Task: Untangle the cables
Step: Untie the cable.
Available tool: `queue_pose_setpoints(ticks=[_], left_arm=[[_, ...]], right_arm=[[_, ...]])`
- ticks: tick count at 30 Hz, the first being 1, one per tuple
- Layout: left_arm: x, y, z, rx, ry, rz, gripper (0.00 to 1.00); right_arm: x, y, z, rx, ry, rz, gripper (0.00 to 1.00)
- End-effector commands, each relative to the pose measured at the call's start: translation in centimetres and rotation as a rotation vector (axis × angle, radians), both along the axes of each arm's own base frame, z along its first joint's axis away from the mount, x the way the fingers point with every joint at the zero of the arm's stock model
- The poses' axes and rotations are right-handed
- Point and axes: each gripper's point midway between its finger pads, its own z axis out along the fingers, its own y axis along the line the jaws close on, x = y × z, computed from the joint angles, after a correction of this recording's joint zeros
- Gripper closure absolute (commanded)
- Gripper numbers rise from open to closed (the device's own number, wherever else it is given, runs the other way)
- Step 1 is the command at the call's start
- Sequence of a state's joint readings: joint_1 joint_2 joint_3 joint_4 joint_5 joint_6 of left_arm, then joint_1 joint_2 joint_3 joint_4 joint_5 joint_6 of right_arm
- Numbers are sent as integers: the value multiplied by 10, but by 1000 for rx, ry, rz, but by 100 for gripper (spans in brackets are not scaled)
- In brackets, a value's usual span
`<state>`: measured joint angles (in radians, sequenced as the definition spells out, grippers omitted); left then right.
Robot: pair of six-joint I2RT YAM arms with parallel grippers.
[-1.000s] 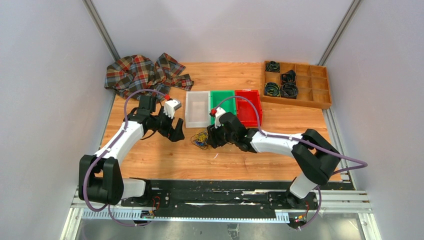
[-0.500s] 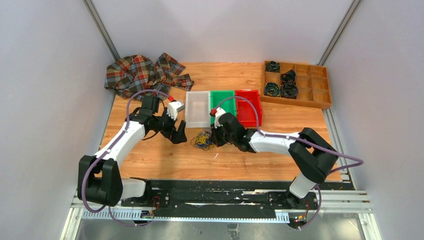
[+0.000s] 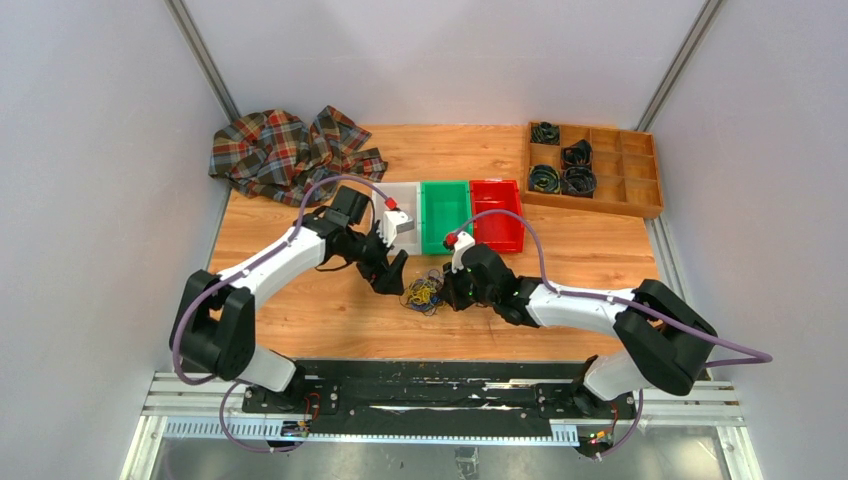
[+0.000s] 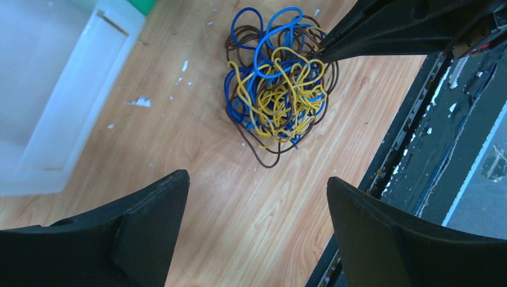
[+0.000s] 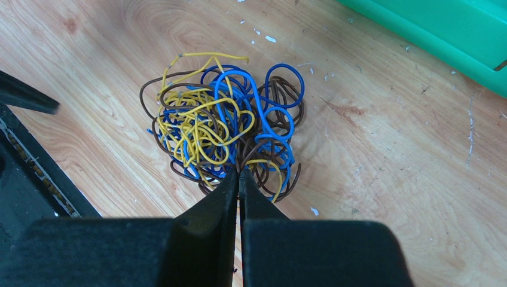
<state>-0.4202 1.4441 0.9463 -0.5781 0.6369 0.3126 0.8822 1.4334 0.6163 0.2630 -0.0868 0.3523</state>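
Observation:
The cables [image 3: 423, 293] are a fist-sized tangle of thin yellow, blue and dark brown wires on the wooden table, just in front of the bins. The bundle shows in the left wrist view [image 4: 276, 89] and in the right wrist view [image 5: 224, 128]. My right gripper [image 5: 240, 173] is shut, its tips pinching strands at the near edge of the bundle; it also shows in the top view [image 3: 447, 294]. My left gripper [image 4: 257, 185] is open wide and empty, just left of the bundle and apart from it; in the top view [image 3: 390, 276] it hovers beside the wires.
A clear bin [image 3: 398, 205], a green bin [image 3: 445, 203] and a red bin [image 3: 498, 207] stand in a row behind the cables. A wooden tray [image 3: 640, 180] with black coiled cords is at the back right. A plaid cloth [image 3: 280, 148] lies at the back left.

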Motion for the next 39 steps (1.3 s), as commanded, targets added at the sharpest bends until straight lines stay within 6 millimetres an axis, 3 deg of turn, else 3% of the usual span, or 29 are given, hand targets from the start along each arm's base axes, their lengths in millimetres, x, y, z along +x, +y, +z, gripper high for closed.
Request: queue_pose_setpoints(ticks=[1,9,18,23,28,35,39], left_arm=[[0,-14,-4,-16,39,-46,13],[5,-32,-4,-68,74,-105,22],[7,-40,-16,-96,100,-104,53],[10,-38,-26,-61,96,-79,53],[10,-41,-23,-80,106,-82,55],[2,-30,-7,-32,88,-106,89],[-2,-23,8,-23,46,-88,96]], right_arm=[[-5,5,1,33,1,7,99],[-6,11,-3,37,-13,32,99],[-6,17,-6,32,-11,56,100],[-9,17,-8,32,-10,65,99],[-13,13,-12,25,-3,64,99],[-13,1,-14,1,-11,29,99],[-13,-1,-11,0,-14,20,98]])
